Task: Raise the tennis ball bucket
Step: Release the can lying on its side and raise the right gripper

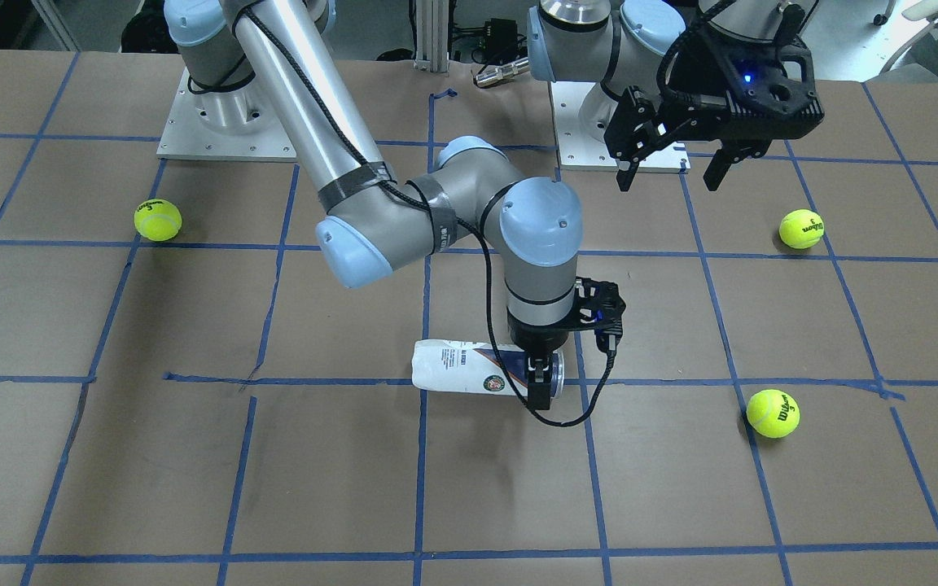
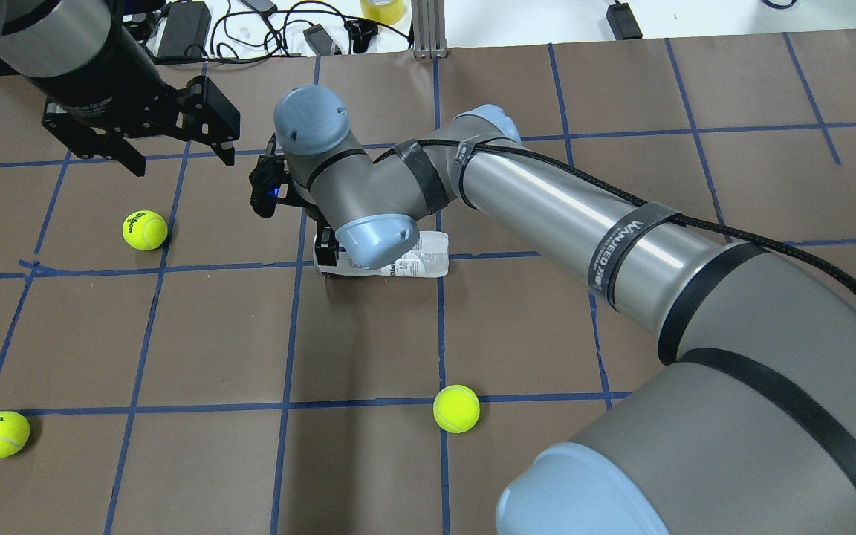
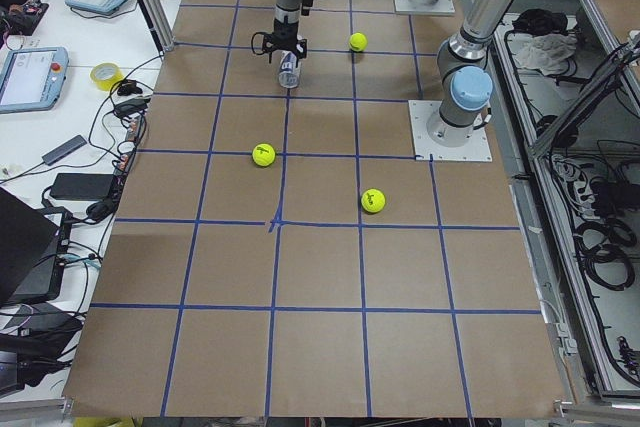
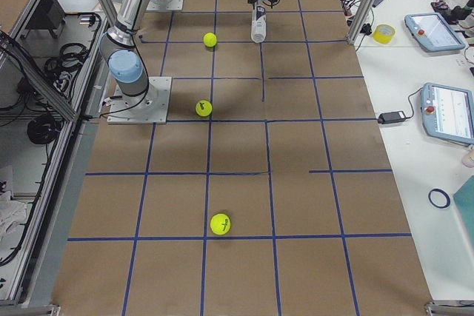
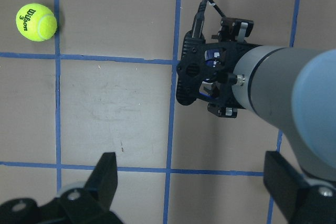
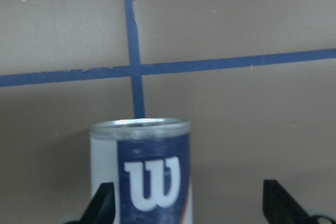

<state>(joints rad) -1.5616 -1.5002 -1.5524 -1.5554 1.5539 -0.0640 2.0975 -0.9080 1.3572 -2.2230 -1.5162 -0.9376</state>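
The tennis ball bucket (image 1: pixel 461 368) lies on its side on the brown table, near a blue tape line. It also shows in the overhead view (image 2: pixel 420 260) and in the right wrist view (image 6: pixel 142 171), navy Wilson label up. My right gripper (image 1: pixel 540 382) is down at the bucket's rim end, open. In the right wrist view its fingers (image 6: pixel 102 203) stand wide, the bucket close to the left finger and well clear of the other. My left gripper (image 1: pixel 668 175) hangs open and empty above the table, apart from the bucket.
Five yellow-green tennis balls lie loose, among them one (image 1: pixel 158 220) near the right arm's base, one (image 1: pixel 801 229) below the left gripper, one (image 1: pixel 773 413) toward the front. Cables and gear lie past the table's far edge (image 2: pixel 198 30).
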